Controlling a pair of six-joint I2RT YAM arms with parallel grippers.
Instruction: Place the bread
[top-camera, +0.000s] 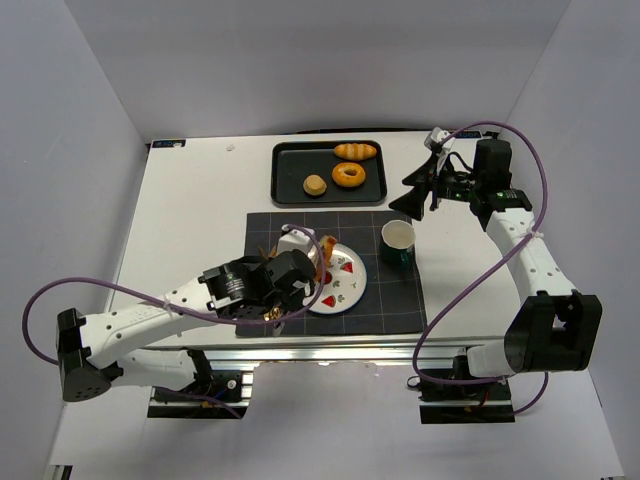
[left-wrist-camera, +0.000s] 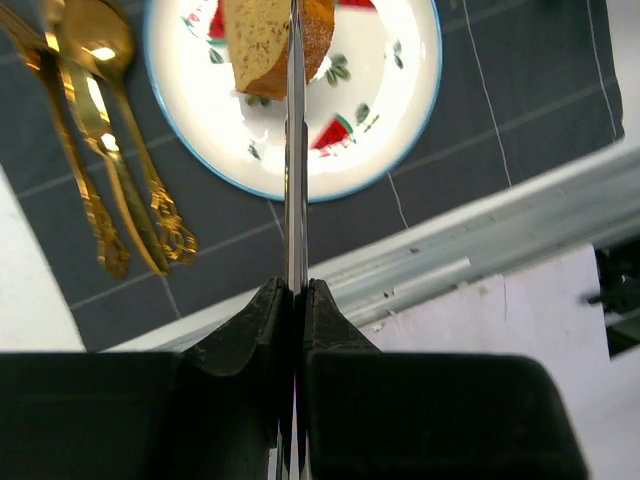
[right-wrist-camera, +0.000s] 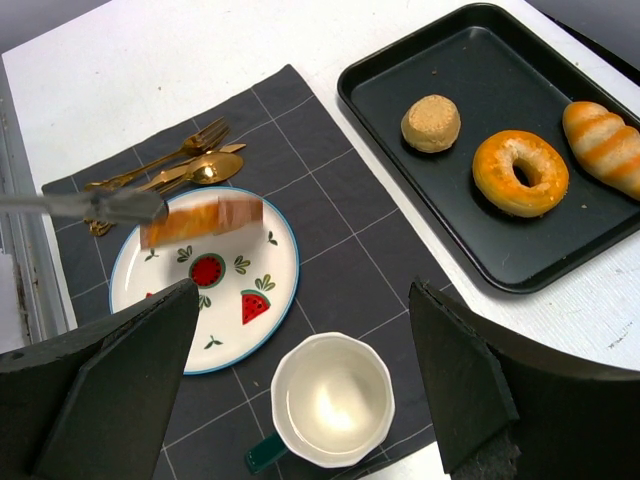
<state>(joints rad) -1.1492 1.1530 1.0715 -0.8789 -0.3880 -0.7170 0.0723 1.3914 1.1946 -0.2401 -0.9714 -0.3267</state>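
**Bread at the tool's tip, over the far-left part of the plate**

Top external view: the left gripper (top-camera: 287, 277) sits at lower centre of the frame, over the near-left part of the plate (top-camera: 352, 290). The bread (top-camera: 328, 248) stands on edge just above it in the picture, at the plate's upper-left rim. The right gripper (top-camera: 420, 192) is at the upper right, well apart, beside the tray (top-camera: 290, 178), so the left arm is clearly the nearer one.

Left wrist view: the gripper's fingers are pressed closed on a thin metal tool (left-wrist-camera: 296, 150), seen edge-on and running straight up the frame. The bread is at the top centre, dead ahead along that line and at the tool's tip. The white plate lies beneath it and the gold cutlery (left-wrist-camera: 100, 130) at the upper left.

Right wrist view: the right gripper's (right-wrist-camera: 300, 290) jaws are spread wide with nothing between them, above the mug (right-wrist-camera: 330, 400). The bread, blurred, lies left of centre with its long axis left to right, in line with the tool, over the plate's upper part. Whether it touches the plate I cannot tell. Release looks like straight lowering.
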